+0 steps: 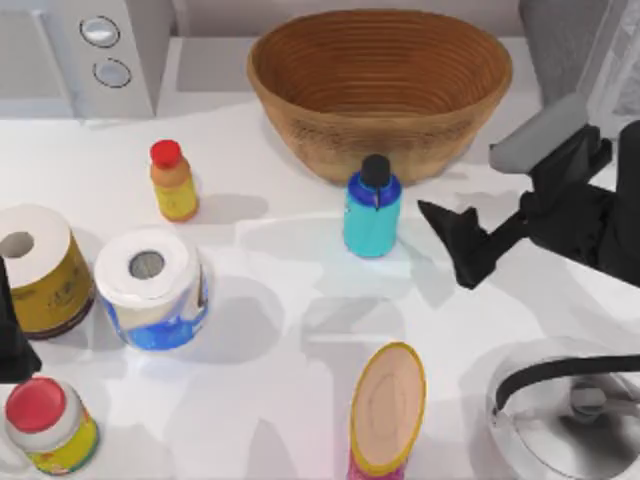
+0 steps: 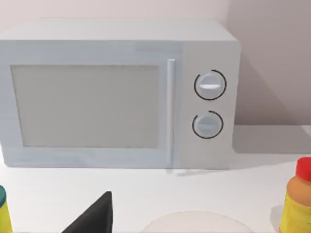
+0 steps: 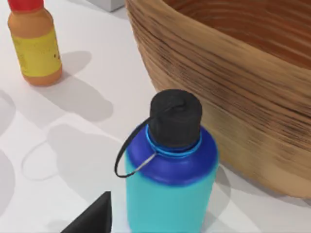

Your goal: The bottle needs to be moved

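Observation:
The bottle (image 1: 372, 222) is cyan with a blue shoulder and a black cap. It stands upright near the table's middle, just in front of the wicker basket (image 1: 380, 90). My right gripper (image 1: 452, 245) hovers open a little to the right of the bottle, not touching it. The right wrist view looks down on the bottle (image 3: 170, 194) from close by, with one dark fingertip (image 3: 95, 217) beside it. My left arm (image 1: 10, 335) is parked at the table's left edge, and one of its fingertips (image 2: 97, 216) shows low in the left wrist view.
A microwave (image 1: 100, 50) stands at the back left. A yellow-orange bottle (image 1: 173, 182), a paper roll (image 1: 150, 290), a second paper roll in a yellow wrapper (image 1: 35, 270) and a red-lidded jar (image 1: 48, 425) fill the left side. In front are a yellow-rimmed tube (image 1: 388, 410) and a metal kettle (image 1: 570, 415).

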Controlling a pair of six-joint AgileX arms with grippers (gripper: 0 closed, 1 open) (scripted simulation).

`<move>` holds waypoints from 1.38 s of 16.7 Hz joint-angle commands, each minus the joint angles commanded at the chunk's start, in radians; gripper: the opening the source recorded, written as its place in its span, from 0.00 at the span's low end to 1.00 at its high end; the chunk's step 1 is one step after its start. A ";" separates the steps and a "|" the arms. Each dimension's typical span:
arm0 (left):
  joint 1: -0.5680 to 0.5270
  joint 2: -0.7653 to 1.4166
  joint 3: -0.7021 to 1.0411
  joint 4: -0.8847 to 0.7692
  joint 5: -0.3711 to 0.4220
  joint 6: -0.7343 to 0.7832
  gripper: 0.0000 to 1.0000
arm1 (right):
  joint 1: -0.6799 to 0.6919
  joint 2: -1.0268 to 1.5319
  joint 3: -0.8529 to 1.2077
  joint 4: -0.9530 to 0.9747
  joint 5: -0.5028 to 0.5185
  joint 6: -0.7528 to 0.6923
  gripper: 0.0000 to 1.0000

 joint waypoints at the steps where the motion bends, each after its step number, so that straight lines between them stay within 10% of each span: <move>1: 0.000 0.000 0.000 0.000 0.000 0.000 1.00 | 0.017 0.052 0.011 0.003 0.001 -0.001 1.00; 23: 0.000 0.000 0.000 0.000 0.000 0.000 1.00 | 0.117 0.534 0.335 0.082 0.069 0.033 1.00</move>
